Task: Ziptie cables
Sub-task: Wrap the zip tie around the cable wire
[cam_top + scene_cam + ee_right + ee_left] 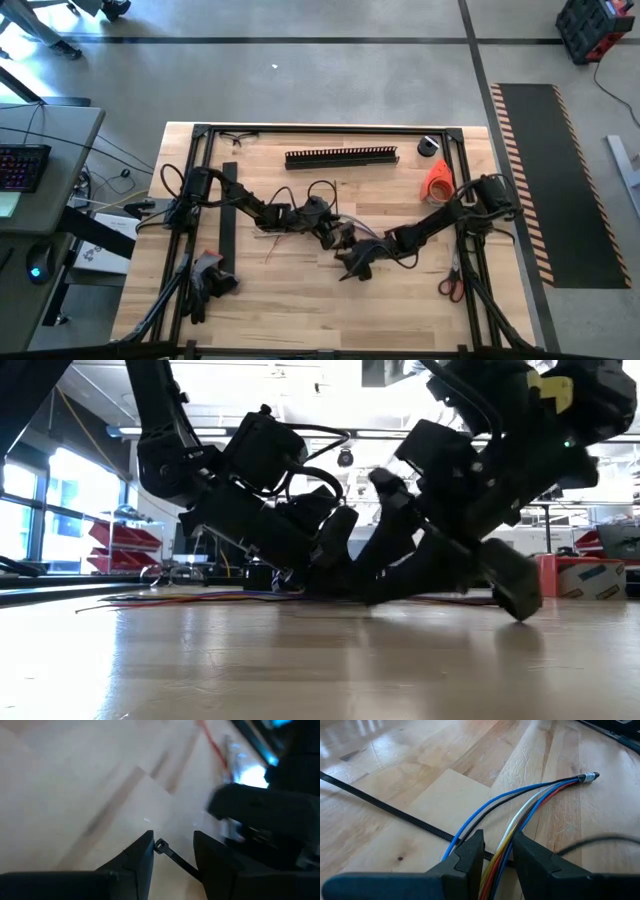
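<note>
cables mid-desk, thin, multicoloured, clamped in left end effector, right end effector about to grasp ribbed black ziptie

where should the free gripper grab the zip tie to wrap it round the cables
Probably by its head end. The right gripper is closing in on the zip tie there, its square head poking out between the fingers. The tie's tail runs flat under the cables, which the left gripper pinches, so come level with the table.

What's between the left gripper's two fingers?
In the left wrist view, the cables run between the left gripper's fingers, crossing over a black zip tie on the table.
</note>
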Robot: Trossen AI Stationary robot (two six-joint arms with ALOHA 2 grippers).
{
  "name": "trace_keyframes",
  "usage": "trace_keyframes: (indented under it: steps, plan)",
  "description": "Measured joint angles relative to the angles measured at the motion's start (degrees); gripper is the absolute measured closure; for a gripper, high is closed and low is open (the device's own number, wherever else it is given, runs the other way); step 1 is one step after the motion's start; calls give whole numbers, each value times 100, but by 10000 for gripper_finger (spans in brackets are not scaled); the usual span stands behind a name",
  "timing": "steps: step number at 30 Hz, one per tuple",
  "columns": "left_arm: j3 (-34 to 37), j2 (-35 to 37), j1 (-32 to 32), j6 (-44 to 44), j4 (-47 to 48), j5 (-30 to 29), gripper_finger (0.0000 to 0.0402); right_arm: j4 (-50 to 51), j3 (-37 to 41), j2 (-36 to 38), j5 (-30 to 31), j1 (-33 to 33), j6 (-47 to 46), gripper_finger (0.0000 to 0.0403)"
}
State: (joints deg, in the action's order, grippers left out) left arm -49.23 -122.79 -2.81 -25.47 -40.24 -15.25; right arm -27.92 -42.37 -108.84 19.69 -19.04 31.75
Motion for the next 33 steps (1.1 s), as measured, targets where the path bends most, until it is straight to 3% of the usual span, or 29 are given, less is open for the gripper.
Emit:
trace_keyframes:
  steps: [7,28,33]
  plan:
    - [2,1,-38,-1,-1,-2,314,-48,4,30,939,-278,27,281]
    - [4,1,-66,-3,-12,-11,314,-262,13,30,1416,-316,-529,283]
    - [4,3,-66,-1,-12,-10,314,-167,13,33,938,-200,-1216,334]
